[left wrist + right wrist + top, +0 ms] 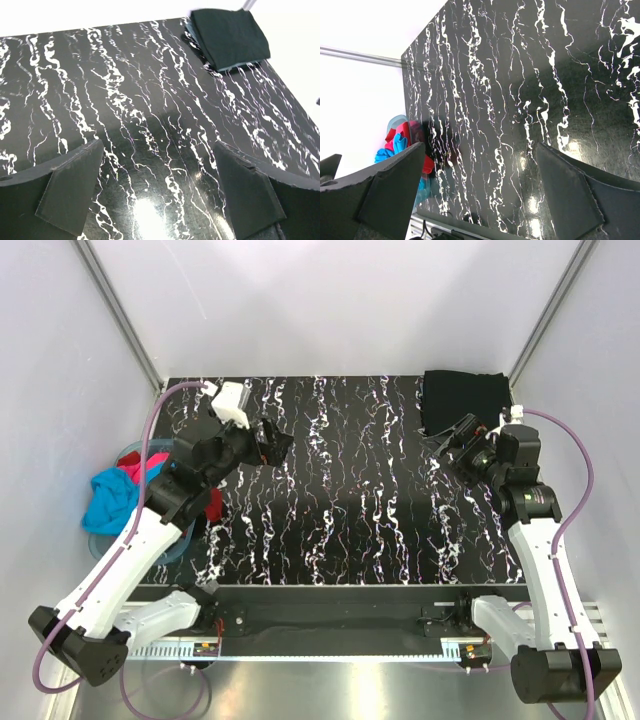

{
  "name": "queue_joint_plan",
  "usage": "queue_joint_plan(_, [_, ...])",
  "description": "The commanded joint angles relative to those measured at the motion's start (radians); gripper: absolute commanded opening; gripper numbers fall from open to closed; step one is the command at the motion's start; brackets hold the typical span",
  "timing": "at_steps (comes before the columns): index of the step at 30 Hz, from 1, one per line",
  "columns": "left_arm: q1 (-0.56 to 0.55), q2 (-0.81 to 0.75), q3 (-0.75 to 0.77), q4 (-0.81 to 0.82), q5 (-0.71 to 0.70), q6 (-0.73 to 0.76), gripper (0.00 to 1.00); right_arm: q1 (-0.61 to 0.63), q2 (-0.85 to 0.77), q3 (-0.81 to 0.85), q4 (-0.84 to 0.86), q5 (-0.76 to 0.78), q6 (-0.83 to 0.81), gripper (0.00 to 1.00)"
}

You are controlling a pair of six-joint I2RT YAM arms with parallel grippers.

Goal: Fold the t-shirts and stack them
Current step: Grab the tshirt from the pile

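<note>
T-shirts lay at opposite sides of the black, white-veined table [340, 500], the biggest thing in view, boxed in by plain white walls [60, 360]. Its top looked hard and glossy and threw back the lamp glare in both wrist views, so cloth would probably slide on it easily.

Next in size was the unfolded heap at the left edge. A turquoise shirt [112, 498] was crumpled over a pink one [140, 472], with a red one [213, 505] partly hidden by the left arm. All of them were in or spilling from a pale-blue tub [100, 537]. These shirts looked light, limp and tangled. I judged that a pinch on a raised fold of the turquoise one would lift it, though it might drag its neighbours along. Once it was spread flat, the shoulders or hem corners would be better places to grip.

Smaller was the folded black shirt [462, 398] in the far right corner, squared up and flat on the table. The left wrist view showed a paler edge beneath it, but I could not tell whether that was a second garment.

Smallest were the grippers. The left gripper [278, 443] hung over the table's left part with its fingers spread wide and nothing between them. The right gripper [455, 435] sat just beside the black shirt, equally spread and empty.
</note>
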Motion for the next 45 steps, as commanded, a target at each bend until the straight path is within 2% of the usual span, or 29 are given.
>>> queue_joint_plan(1, [-0.003, -0.023, 0.012, 0.028, -0.107, -0.055, 0.99, 0.006, -0.036, 0.036, 0.022, 0.005, -0.006, 1.0])
queue_joint_plan(3, [-0.004, -0.044, 0.021, -0.016, -0.177, -0.115, 0.99, 0.006, -0.05, 0.033, 0.02, 0.011, -0.006, 1.0])
queue_joint_plan(4, [-0.001, -0.05, 0.043, -0.071, -0.348, -0.179, 0.99, 0.006, -0.054, 0.032, 0.02, 0.016, -0.01, 1.0])
queue_joint_plan(5, [0.006, -0.05, 0.043, -0.108, -0.35, -0.18, 0.99, 0.006, -0.054, 0.033, 0.02, 0.016, -0.01, 1.0])
queue_joint_plan(6, [0.021, -0.043, 0.072, -0.146, -0.384, -0.24, 0.99, 0.006, -0.056, 0.033, 0.02, 0.016, -0.009, 1.0])
queue_joint_plan(8, [0.141, -0.029, 0.101, -0.25, -0.351, -0.293, 0.99, 0.006, -0.056, 0.032, 0.024, 0.014, -0.006, 1.0])
queue_joint_plan(9, [0.197, -0.018, 0.113, -0.283, -0.277, -0.352, 0.95, 0.006, -0.056, 0.03, 0.027, 0.011, -0.004, 1.0])
queue_joint_plan(10, [0.316, 0.003, 0.114, -0.33, -0.236, -0.376, 0.93, 0.008, -0.056, 0.032, 0.027, 0.001, 0.002, 1.0])
queue_joint_plan(12, [0.408, 0.035, 0.121, -0.387, -0.198, -0.422, 0.88, 0.006, -0.056, 0.033, 0.036, -0.018, 0.003, 1.0])
queue_joint_plan(13, [0.46, 0.061, 0.126, -0.419, -0.245, -0.443, 0.87, 0.006, -0.054, 0.033, 0.037, -0.027, 0.008, 1.0])
queue_joint_plan(16, [0.523, 0.091, 0.12, -0.547, -0.409, -0.566, 0.86, 0.008, -0.059, 0.024, 0.046, -0.058, 0.017, 1.0])
queue_joint_plan(21, [0.666, 0.192, 0.063, -0.671, -0.412, -0.716, 0.85, 0.02, -0.056, 0.019, 0.056, -0.081, 0.039, 1.0])
queue_joint_plan(24, [0.709, 0.251, 0.023, -0.674, -0.411, -0.773, 0.85, 0.034, -0.047, 0.03, 0.059, -0.099, 0.043, 1.0])
queue_joint_plan(28, [0.753, 0.341, 0.028, -0.526, -0.371, -0.744, 0.91, 0.046, -0.044, 0.041, 0.063, -0.11, 0.049, 1.0])
queue_joint_plan(33, [0.755, 0.423, 0.115, -0.481, -0.392, -0.68, 0.87, 0.051, -0.047, 0.038, 0.068, -0.113, 0.052, 1.0])
queue_joint_plan(38, [0.755, 0.44, 0.107, -0.452, -0.419, -0.694, 0.84, 0.051, -0.05, 0.022, 0.073, -0.115, 0.057, 1.0])
queue_joint_plan(43, [0.756, 0.486, 0.094, -0.378, -0.342, -0.652, 0.71, 0.051, -0.047, 0.035, 0.076, -0.119, 0.062, 1.0])
queue_joint_plan(44, [0.755, 0.503, 0.1, -0.375, -0.339, -0.637, 0.62, 0.049, -0.045, 0.035, 0.076, -0.119, 0.062, 1.0])
queue_joint_plan(45, [0.755, 0.508, 0.101, -0.374, -0.339, -0.626, 0.58, 0.051, -0.045, 0.038, 0.076, -0.119, 0.062, 1.0])
